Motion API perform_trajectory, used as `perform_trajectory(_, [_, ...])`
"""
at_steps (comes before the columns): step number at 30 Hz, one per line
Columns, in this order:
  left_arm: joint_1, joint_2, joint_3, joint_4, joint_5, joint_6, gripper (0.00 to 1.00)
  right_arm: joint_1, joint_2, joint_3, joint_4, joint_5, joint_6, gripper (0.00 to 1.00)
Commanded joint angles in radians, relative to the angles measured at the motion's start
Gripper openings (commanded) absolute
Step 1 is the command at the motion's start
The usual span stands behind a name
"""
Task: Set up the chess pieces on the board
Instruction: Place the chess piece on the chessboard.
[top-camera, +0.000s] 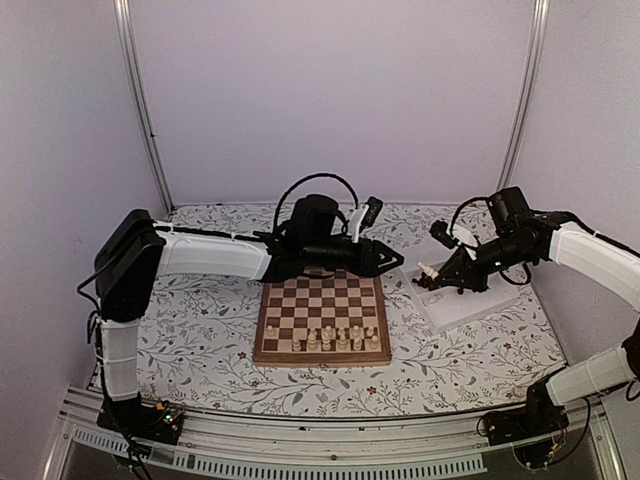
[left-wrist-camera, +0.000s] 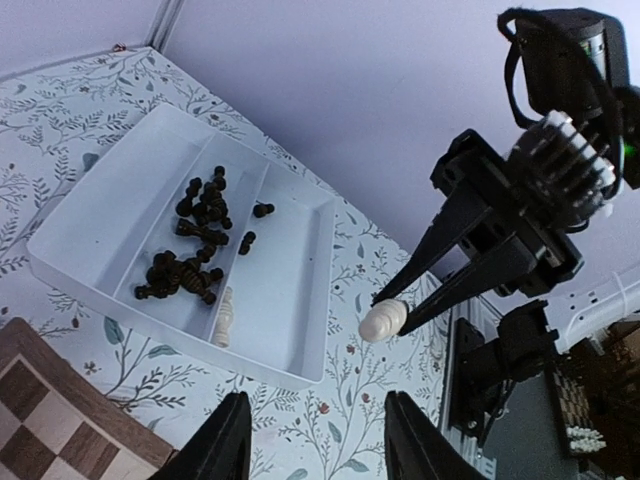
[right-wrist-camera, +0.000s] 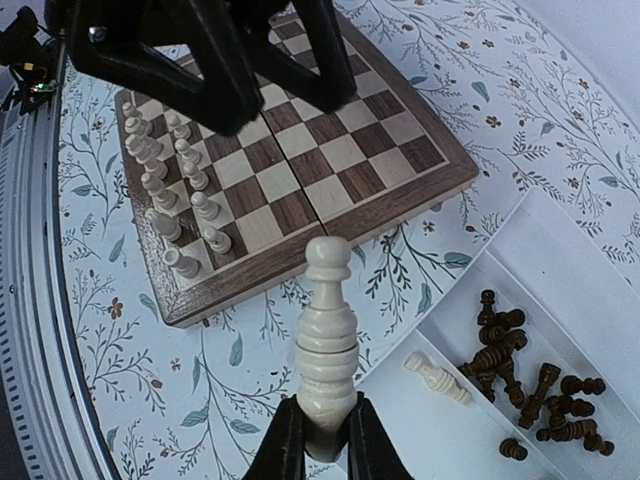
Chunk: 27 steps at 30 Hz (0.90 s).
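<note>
The board (top-camera: 322, 300) lies mid-table, with several cream chess pieces (top-camera: 335, 340) standing on its two near rows. My right gripper (right-wrist-camera: 325, 435) is shut on the base of a tall cream piece (right-wrist-camera: 326, 340). It holds the piece in the air between the board's corner (right-wrist-camera: 300, 215) and the white tray (right-wrist-camera: 560, 290). My left gripper (left-wrist-camera: 318, 440) is open and empty above the tablecloth, next to the tray (left-wrist-camera: 90, 230). The held cream piece (left-wrist-camera: 383, 320) also shows in the left wrist view. Dark pieces (left-wrist-camera: 195, 240) and one cream piece (left-wrist-camera: 226, 317) lie in the tray.
The white partitioned tray (top-camera: 470, 305) sits right of the board on the floral tablecloth. The left arm's fingers (right-wrist-camera: 220, 60) hang over the board's far side, close to the right gripper (top-camera: 432, 272). Walls enclose the table at the back and sides.
</note>
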Motion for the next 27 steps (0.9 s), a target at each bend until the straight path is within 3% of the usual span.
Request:
perform_trajectory(1, [-0.01,0.043,0.042,0.164,0.129,-0.132,0.48,0.025,-0.003,0.03,0.001,-0.07,-0.009,0.06])
perform_trajectory(11, [-0.031,0.129,0.102,0.202,0.212,-0.186,0.44,0.048,0.015,0.037,-0.004,-0.086,-0.009,0.06])
perform_trajectory(21, [-0.034,0.158,0.13,0.202,0.248,-0.21,0.29,0.05,0.012,0.033,0.001,-0.084,-0.006,0.06])
perform_trajectory(27, [-0.033,0.162,0.129,0.194,0.249,-0.223,0.27,0.049,0.009,0.035,0.006,-0.09,-0.002,0.06])
